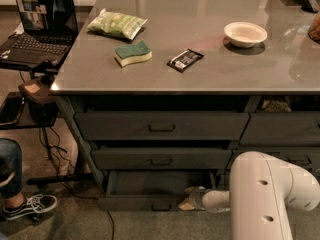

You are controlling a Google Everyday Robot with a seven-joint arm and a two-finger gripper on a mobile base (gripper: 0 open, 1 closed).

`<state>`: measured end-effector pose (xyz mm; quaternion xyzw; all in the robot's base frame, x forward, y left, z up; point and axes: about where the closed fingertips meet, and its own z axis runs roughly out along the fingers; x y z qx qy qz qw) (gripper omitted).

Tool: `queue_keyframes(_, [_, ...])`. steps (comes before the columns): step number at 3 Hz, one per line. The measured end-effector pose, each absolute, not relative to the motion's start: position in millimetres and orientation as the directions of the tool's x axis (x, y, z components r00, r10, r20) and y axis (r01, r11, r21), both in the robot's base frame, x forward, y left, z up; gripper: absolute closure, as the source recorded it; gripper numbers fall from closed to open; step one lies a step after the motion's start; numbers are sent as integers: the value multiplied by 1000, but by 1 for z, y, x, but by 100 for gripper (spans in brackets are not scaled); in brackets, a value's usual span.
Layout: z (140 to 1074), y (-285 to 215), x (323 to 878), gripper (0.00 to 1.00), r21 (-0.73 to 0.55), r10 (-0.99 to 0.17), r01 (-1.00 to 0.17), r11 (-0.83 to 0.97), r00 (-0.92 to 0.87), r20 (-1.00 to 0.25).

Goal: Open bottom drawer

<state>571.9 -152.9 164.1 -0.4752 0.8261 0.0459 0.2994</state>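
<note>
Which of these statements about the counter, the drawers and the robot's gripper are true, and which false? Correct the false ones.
1. The bottom drawer is pulled partly out. True.
2. The white bowl stands on the counter. True.
3. The gripper is above the counter. False: it is low, at the bottom drawer's front, right of its handle.
4. The sponge lies in the bowl. False: it lies on the counter, apart from the bowl.
5. The laptop is closed. False: it is open.

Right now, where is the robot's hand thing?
The gripper is low in the camera view, right of centre, at the right end of the bottom drawer.
</note>
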Motion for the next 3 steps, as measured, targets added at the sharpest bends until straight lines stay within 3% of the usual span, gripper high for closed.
queue_keyframes(3, [163, -151, 535, 100, -201, -743, -809, 553, -370, -558])
